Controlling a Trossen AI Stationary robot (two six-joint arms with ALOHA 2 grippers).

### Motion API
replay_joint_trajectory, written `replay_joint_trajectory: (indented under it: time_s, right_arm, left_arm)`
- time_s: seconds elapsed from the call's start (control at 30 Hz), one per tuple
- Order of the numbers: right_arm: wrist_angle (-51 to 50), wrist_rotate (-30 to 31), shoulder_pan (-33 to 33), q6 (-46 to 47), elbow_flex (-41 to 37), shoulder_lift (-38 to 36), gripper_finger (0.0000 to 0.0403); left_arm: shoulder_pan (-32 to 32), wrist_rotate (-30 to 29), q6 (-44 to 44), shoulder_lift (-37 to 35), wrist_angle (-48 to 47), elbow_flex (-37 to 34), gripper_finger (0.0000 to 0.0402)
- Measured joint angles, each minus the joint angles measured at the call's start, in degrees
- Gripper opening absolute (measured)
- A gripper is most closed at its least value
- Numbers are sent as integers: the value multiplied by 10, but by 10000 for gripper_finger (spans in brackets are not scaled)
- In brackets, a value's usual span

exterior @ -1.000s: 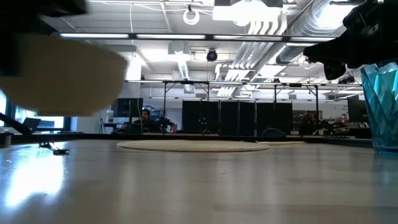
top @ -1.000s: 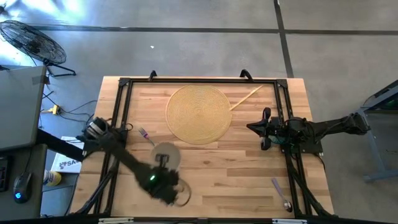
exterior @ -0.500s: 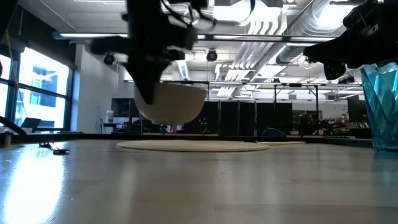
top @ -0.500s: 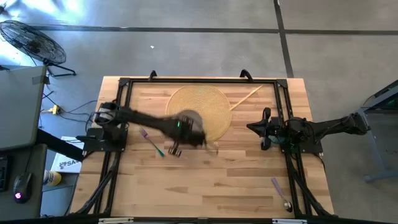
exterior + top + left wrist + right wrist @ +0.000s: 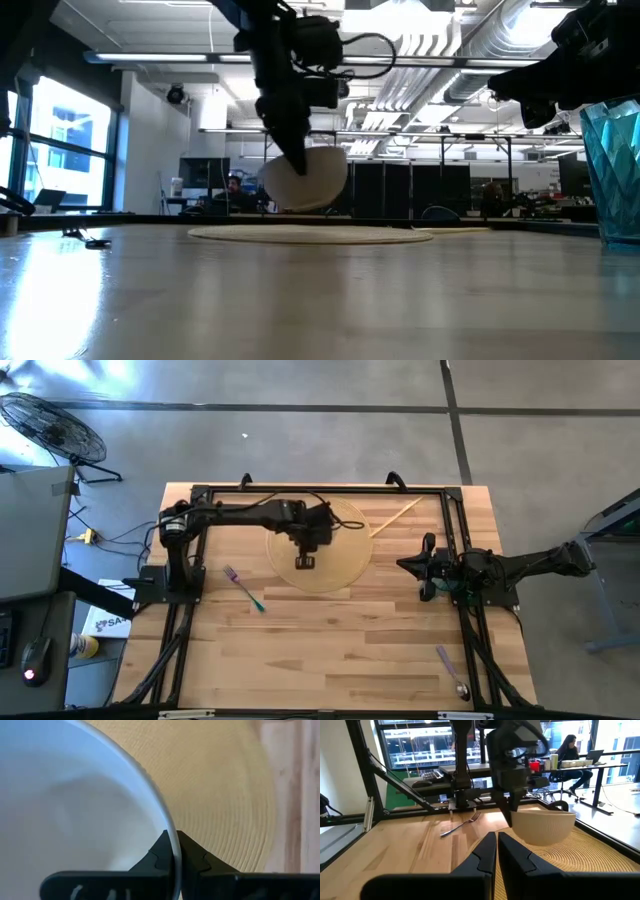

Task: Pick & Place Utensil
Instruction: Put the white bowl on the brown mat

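My left gripper (image 5: 171,837) is shut on a white bowl (image 5: 305,180) above the round woven placemat (image 5: 335,555). The right wrist view shows the bowl (image 5: 542,825) hanging under that gripper (image 5: 510,815), clear of the mat. In the high view the arm's wrist (image 5: 305,540) covers most of the bowl. A green-handled fork (image 5: 243,588) lies flat on the wood to the left of the mat. A purple-handled spoon (image 5: 452,672) lies near the table's near right corner. My right gripper (image 5: 496,840) waits shut at the table's right side (image 5: 428,567). My left gripper pinches the bowl's rim (image 5: 167,827), with one finger (image 5: 155,855) inside the bowl and the other (image 5: 192,852) outside its wall. The fingers come from above, pointing down. The bowl is lifted clear over the placemat (image 5: 225,795), open side up and slightly tilted.
A wooden chopstick (image 5: 395,517) lies at the placemat's far right edge. A blue ribbed cup (image 5: 612,170) stands close to the low camera on the right. Black frame rails (image 5: 195,560) run along the table's sides. Bare wood lies between the mat and the near edge.
My left arm has swung the bowl from the table's near edge toward the far edge and rightward, ending over the placemat. The bowl stayed in the gripper, lifted clear throughout. The fork, uncovered as the arm passed, lies where it was.
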Motion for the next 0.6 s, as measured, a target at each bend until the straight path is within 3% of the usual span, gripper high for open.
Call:
replay_joint_trajectory:
  time_s: [0.4,0.6]
  right_arm:
    - [-4,0,0,0,0,2,12]
    - [-13,1,0,0,0,8,12]
  left_arm:
    - [-14,-82,49,50,17,-3,3]
    - [-9,-72,46,77,30,-1,3]
